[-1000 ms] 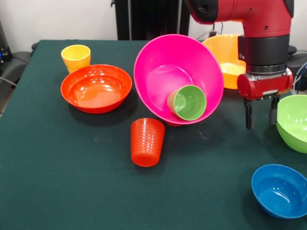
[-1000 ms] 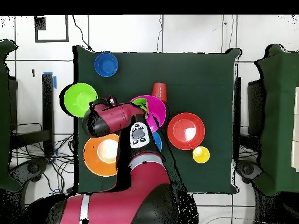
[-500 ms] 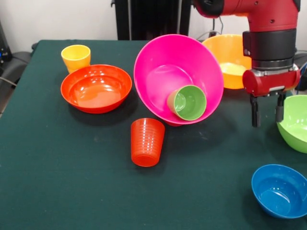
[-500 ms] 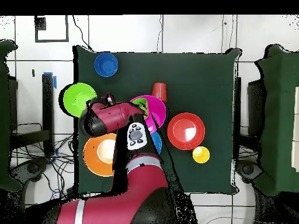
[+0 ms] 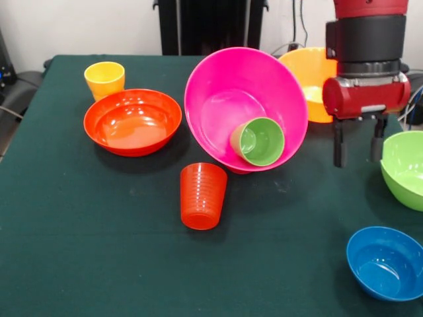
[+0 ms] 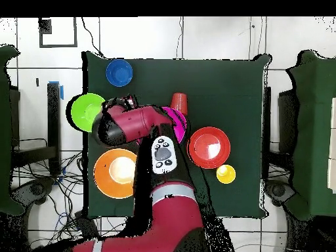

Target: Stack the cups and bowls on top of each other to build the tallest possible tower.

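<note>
The large pink bowl (image 5: 228,99) leans tilted at mid-table, with the light green cup (image 5: 258,140) lying on its side inside it. The ribbed orange-red cup (image 5: 202,195) lies on its side on the cloth in front of it. The yellow cup (image 5: 104,78) stands behind the shallow red-orange bowl (image 5: 132,121) at the left. My gripper (image 5: 357,158) hangs open and empty well above the cloth, between the pink bowl and the lime green bowl (image 5: 404,168). The yellow-orange bowl (image 5: 310,79) sits behind it and the blue bowl (image 5: 385,262) in front. The small dark blue and magenta bowls are hidden.
In the overhead view my arm (image 6: 131,125) covers most of the pink bowl (image 6: 178,121). The table's dark green cloth (image 5: 79,251) runs out at the right edge, beside the lime and blue bowls. A black stand (image 5: 205,26) rises behind the table.
My gripper drifted right toward the lime green bowl, then back left and slightly up, staying open. The arm's upper part swung. No cup or bowl moved.
</note>
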You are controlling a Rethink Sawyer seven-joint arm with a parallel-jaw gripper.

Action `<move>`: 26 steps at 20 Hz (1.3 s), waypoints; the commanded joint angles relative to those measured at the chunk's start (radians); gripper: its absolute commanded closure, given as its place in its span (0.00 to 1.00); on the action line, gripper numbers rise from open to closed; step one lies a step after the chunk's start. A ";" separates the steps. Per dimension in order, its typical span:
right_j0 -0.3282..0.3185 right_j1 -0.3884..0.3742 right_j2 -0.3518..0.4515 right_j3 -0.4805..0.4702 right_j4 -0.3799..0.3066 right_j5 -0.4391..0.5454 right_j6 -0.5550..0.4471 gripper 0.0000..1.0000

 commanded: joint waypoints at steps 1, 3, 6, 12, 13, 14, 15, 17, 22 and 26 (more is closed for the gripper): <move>-0.036 -0.056 0.041 -0.053 -0.065 0.204 -0.109 0.00; -0.018 -0.053 0.050 -0.027 -0.054 0.187 -0.060 0.00; 0.018 -0.047 0.049 0.024 -0.042 0.143 0.017 0.00; 0.034 -0.048 0.080 0.074 -0.009 0.119 0.063 0.00; 0.035 -0.047 0.084 0.074 -0.005 0.118 0.065 0.00; 0.037 -0.046 0.084 0.074 -0.002 0.121 0.066 0.00; 0.040 -0.044 0.084 0.070 0.000 0.119 0.069 0.00; 0.042 -0.036 0.088 0.062 0.002 0.114 0.070 0.00; 0.049 -0.010 0.077 0.034 0.000 0.115 0.070 0.00; 0.049 0.027 0.075 0.023 -0.007 0.076 0.079 0.00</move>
